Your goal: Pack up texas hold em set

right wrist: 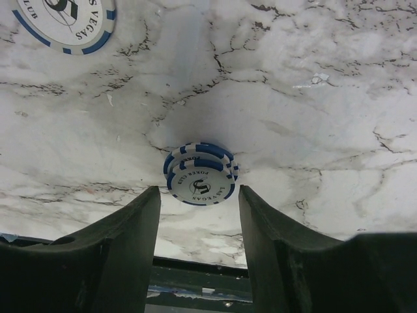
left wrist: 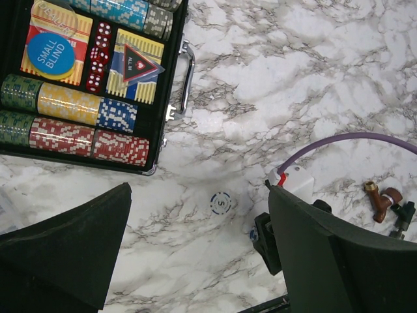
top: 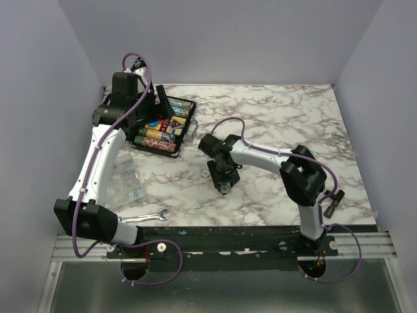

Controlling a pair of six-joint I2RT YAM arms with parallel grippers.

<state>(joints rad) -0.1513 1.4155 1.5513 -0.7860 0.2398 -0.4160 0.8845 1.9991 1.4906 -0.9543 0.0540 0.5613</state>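
Collecting stray chips: right hand [right wrist: 199,195] released, blue-white chip stack [right wrist: 199,175] centred just ahead of its fingers [right wrist: 124,235] on the tabletop [right wrist: 326,98]. Next needs lowering and clenching squarely. Left hand [left wrist: 199,192] released, open case [left wrist: 171,72] ahead-left of it.

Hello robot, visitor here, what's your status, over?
Left gripper open beside open case. Right gripper straddles stacked chips, grip unclear. One loose chip nearby; wrench well aside.

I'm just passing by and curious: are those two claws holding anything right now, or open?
Left gripper: open, holding nothing.
Right gripper: open, fingertips either side of a blue-white chip stack, not clamped.
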